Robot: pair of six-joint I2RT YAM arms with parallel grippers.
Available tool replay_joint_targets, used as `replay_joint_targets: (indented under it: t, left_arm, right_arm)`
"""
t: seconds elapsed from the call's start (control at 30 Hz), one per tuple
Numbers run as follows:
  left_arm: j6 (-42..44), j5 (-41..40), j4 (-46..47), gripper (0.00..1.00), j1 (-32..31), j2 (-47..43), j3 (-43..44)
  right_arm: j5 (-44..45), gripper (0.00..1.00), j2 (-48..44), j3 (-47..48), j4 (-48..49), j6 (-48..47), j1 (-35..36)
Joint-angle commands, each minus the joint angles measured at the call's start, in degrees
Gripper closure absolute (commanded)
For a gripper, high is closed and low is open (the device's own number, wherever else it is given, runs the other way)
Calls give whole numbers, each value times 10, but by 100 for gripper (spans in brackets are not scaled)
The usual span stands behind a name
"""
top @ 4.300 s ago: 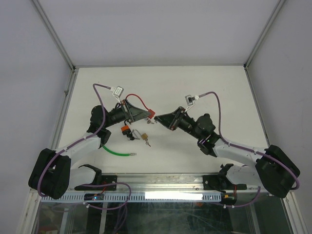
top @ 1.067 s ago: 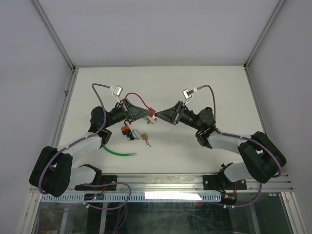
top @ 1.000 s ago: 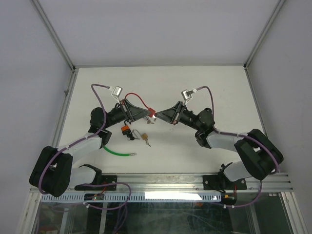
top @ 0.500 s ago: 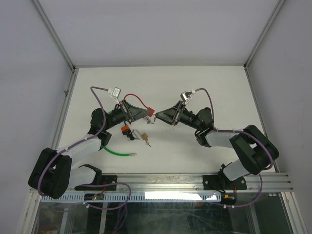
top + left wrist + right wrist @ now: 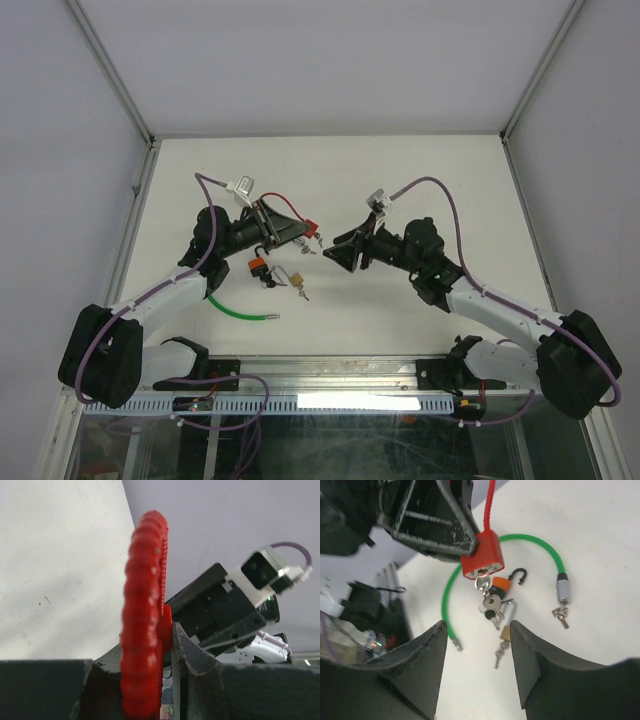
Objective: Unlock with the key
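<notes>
The left hand (image 5: 298,232) is clamped on the red lock (image 5: 481,560) above the surface (image 5: 400,180), a key (image 5: 481,584) in the lock's underside. The right hand (image 5: 335,252) hangs near it, fingers spread and empty.

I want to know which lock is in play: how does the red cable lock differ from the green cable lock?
The red cable lock is held up in the jaws of the left gripper; the green cable lock lies on the table. The red one has a key in its keyhole with more dangling; the green one's keys lie beside its silver end. Both are coloured cable locks.
</notes>
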Motion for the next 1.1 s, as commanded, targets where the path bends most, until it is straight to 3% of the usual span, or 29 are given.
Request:
replay_joint_targets:
  t: [0.0, 0.2, 0.4, 0.8, 1.07]
  left_arm:
    - [22, 6, -58, 100, -1, -1, 45]
    - [45, 22, -105, 100, -1, 8, 67]
    - [46, 33, -108, 100, -1, 11, 74]
    - [47, 40, -113, 100, -1, 2, 77]
    - [46, 43, -114, 100, -2, 1, 78]
  right_arm:
    - [117, 44, -24, 19, -55, -280, 62]
    - [240, 47, -22, 15, -12, -443, 151]
    - [330, 52, 1, 2, 65, -514, 202]
    - [376, 60, 69, 12, 101, -574, 229]
    - [388, 73, 81, 6, 128, -578, 233]
